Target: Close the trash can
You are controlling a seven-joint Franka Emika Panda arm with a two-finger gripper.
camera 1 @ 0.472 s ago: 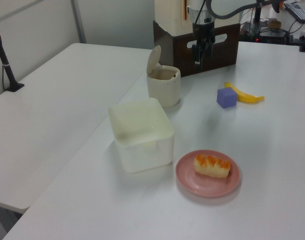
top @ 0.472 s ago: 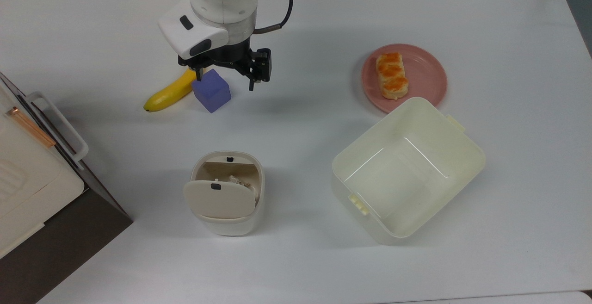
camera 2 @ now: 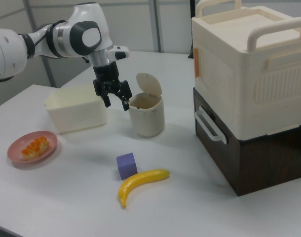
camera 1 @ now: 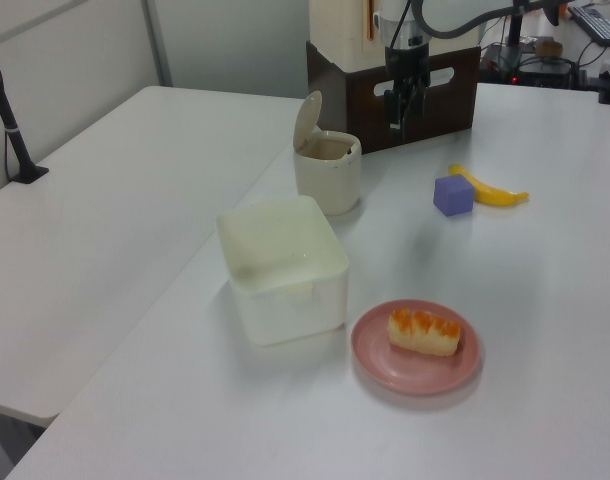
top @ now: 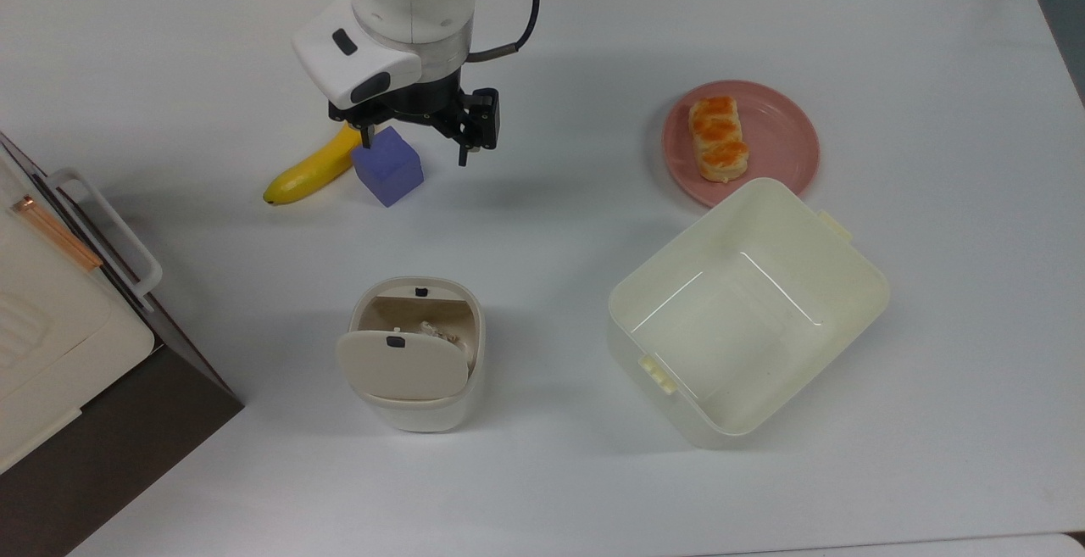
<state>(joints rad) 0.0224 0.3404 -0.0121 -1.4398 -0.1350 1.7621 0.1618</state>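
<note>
Cream-white and rounded-square, your trash can stands near the table's front edge in the top view, its hinged lid tipped up and open, a small black button on it; something pale and crumpled lies inside. To the top view's right you have the lidless cream tub, with nothing in it. Beyond that, a pink plate carries a glazed pastry. Farther back, your tool hangs over the purple cube beside the banana, fingers spread wide, holding nothing.
</note>
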